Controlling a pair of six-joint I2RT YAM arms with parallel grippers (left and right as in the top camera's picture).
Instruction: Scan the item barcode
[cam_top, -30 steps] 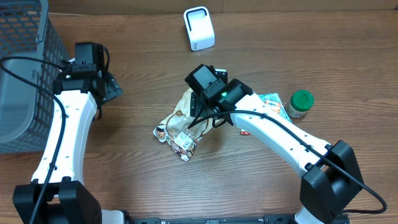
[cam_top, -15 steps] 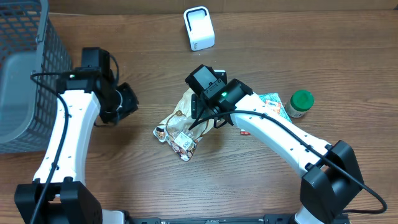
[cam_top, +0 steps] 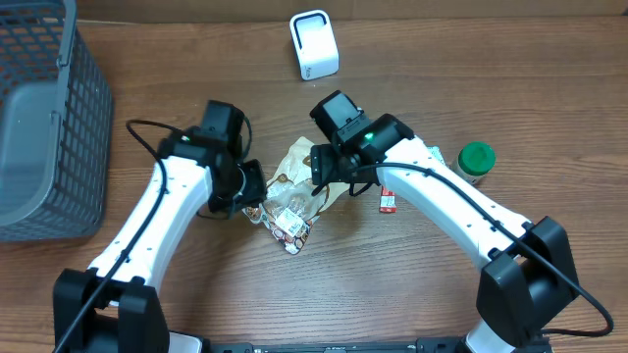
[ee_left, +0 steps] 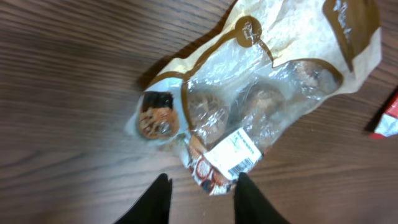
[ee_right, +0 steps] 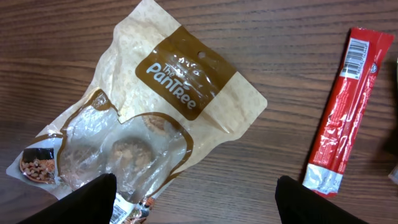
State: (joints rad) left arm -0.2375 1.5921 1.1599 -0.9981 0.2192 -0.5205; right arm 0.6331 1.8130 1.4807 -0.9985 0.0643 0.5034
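Overhead looks straight down; wrist views sit close (both share the bag (ee_left: 264,87)).

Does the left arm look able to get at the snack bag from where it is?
Probably yes: the left end effector hangs over a corner of the snack bag, nothing in between.

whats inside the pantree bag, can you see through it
Through the clear window of the bag, a few round brown baked pieces show. The printed top panel hides anything higher, and the white barcode label covers one corner.
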